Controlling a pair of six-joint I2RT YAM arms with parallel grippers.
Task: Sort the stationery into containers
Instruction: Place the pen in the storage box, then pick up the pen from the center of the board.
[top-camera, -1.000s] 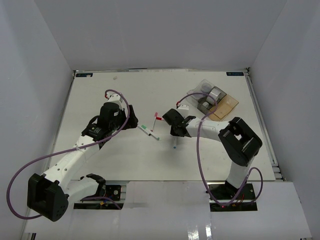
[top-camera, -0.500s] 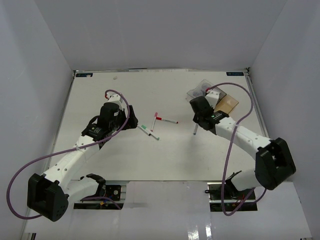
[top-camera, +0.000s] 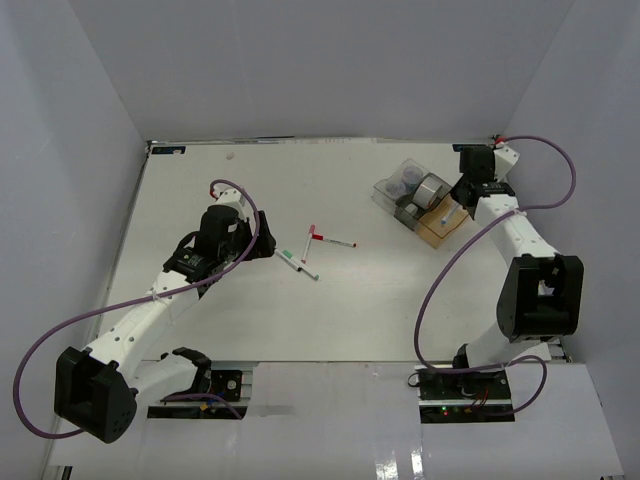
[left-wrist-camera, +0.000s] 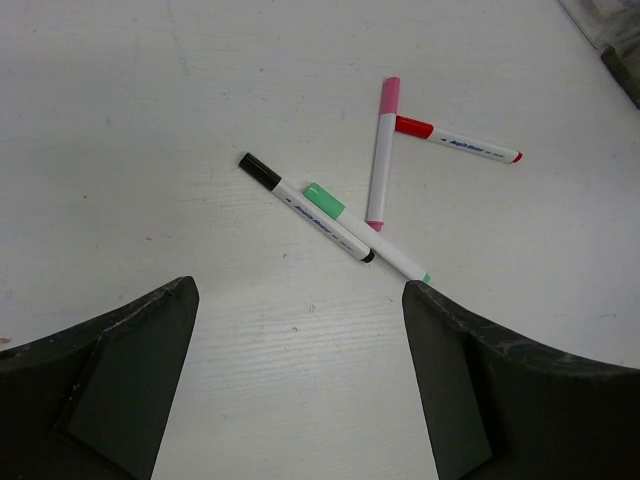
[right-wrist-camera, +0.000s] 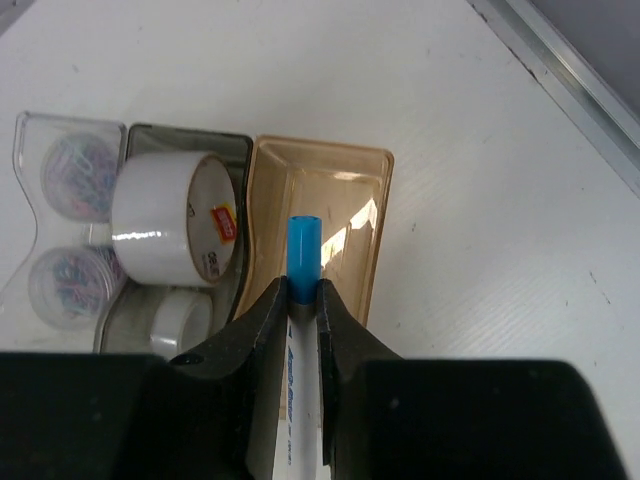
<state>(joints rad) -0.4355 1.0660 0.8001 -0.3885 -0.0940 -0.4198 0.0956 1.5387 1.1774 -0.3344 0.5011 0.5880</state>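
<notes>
Two arms are in my view, and I begin with the left one, whose work lies nearer to me. The left gripper (left-wrist-camera: 300, 290) hangs low above the table (left-wrist-camera: 150, 120) with its jaws wide apart and nothing between them. Just beyond its fingers (left-wrist-camera: 130, 380), four markers lie loose on the white surface. The black marker (left-wrist-camera: 300, 205) and the green marker (left-wrist-camera: 368, 236) lie side by side, slanted the same way, and they touch along part of their length. The pink marker (left-wrist-camera: 382, 150) points almost straight away from me, and its near end comes up to the green one. The red marker (left-wrist-camera: 458, 144) lies a little farther, with its cap just beside the pink marker.

Farther back and to the right stand the three joined bins. The right gripper (right-wrist-camera: 300, 300) is above them, and its jaws are closed narrow on the blue marker (right-wrist-camera: 303, 245), gripping it just behind the cap. The cap points down over the amber bin (right-wrist-camera: 325, 152). The marker does not touch the bin. Beside it, the grey bin (right-wrist-camera: 190, 132) holds two tape rolls (right-wrist-camera: 170, 215), one large and standing on its edge, one smaller. The clear bin (right-wrist-camera: 60, 118), last in the row, holds two round tubs (right-wrist-camera: 72, 172).
</notes>
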